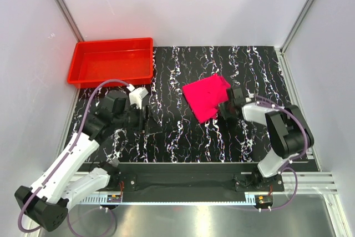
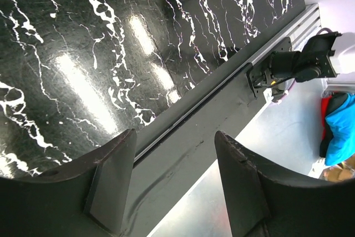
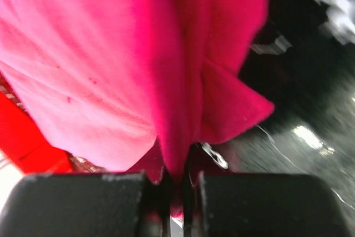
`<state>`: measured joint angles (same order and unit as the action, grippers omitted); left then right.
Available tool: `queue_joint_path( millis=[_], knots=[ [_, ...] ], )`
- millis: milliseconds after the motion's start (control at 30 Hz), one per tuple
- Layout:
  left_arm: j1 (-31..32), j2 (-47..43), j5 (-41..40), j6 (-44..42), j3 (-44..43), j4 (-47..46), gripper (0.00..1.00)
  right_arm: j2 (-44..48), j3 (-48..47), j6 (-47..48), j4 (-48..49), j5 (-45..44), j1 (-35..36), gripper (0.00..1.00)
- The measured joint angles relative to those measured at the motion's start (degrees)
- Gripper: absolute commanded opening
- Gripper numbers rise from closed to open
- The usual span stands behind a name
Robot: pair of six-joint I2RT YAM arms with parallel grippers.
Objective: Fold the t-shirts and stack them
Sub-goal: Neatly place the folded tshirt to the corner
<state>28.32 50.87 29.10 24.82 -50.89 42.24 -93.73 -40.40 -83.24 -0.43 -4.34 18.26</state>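
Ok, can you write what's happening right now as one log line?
right gripper: shut on t-shirt edge | left gripper: open, holding nothing | t-shirt: folded, on table | red tray: back left

The tray (image 1: 113, 41) sits on the desk (image 1: 177, 131) at its far left corner. The t-shirt (image 1: 205, 95) lies on the desk right of centre, well apart from the tray. The right hand (image 1: 226, 105) is at the t-shirt's right edge, pinching it. The left hand (image 1: 143, 116) is over the desk, in front of the tray.
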Motion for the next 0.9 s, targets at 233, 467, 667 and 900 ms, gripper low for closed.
queue_joint_path(
  millis=[233, 467, 667, 900],
  knots=[
    [-1.5, -6.4, 0.0, -1.4, 0.1, 2.4, 0.64, -12.2, -21.0, 12.2, -16.8, 3.3, -3.1, 0.0],
    [-2.7, -10.1, 0.3, -0.3, 2.6, 2.2, 0.64, -25.9, -47.8, 29.0, -40.8, -4.4, -4.7, 0.0],
    [-2.9, -9.8, 0.0, 0.6, 5.4, 2.0, 0.64, -33.0, -60.8, 53.3, -49.5, -20.8, -10.0, 0.0],
    [-3.1, -8.9, -1.2, 0.4, 7.7, 3.5, 0.63, -36.9, -65.4, 74.9, -44.9, -33.2, -16.8, 0.0]
  ],
)
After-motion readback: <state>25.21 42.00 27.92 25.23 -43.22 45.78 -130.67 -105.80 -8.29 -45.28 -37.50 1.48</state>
